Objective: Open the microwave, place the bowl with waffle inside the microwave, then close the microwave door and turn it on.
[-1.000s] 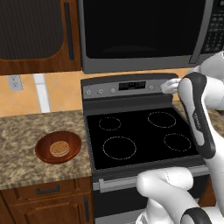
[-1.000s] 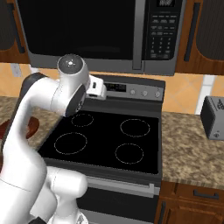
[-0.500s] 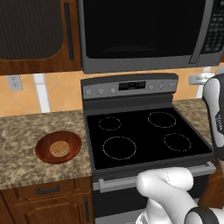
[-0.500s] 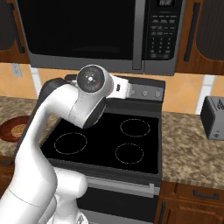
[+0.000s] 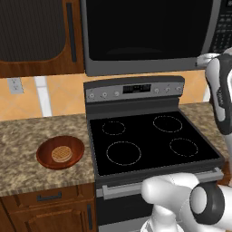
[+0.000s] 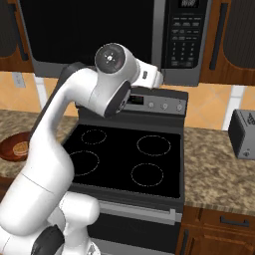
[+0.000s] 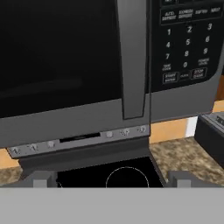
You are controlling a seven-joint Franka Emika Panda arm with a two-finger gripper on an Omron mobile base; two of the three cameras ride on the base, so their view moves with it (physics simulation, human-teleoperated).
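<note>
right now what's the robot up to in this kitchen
The white arm is raised toward the microwave above the stove, its gripper open and empty, facing the long grey handle at the right edge of the microwave door. The door is shut and nothing is gripped yet. The bowl with the waffle in it sits untouched on the granite counter left of the stove. It looks like it is about to open the door.
</note>
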